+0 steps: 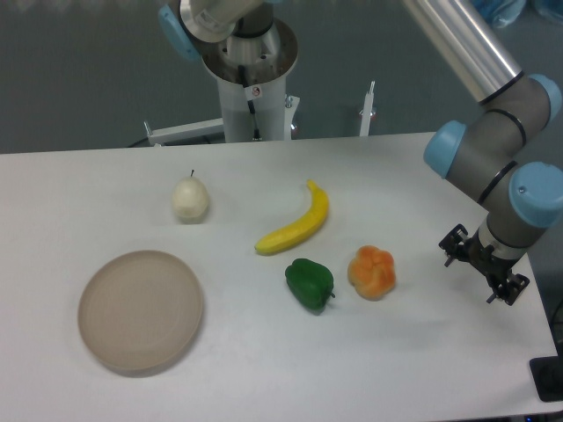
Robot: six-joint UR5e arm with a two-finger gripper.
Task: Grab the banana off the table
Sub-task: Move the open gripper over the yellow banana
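- The banana (295, 228) lies flat on the white table (264, 369), near its middle, untouched; picking it up has not begun
- 1 gripper (484, 265) hangs over the table's right edge, well apart from the banana, holding nothing; how wide its jaws stand I cannot tell
- An orange pepper (372, 272) sits between gripper and banana
- Judged left to do: reach across, descend, close on the fruit, lift

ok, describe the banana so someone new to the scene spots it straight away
Start at the white table and go to its middle, right of the beige plate. The banana lies flat there, above the green pepper and orange pepper. It is the only long, curved, bright-yellow fruit.
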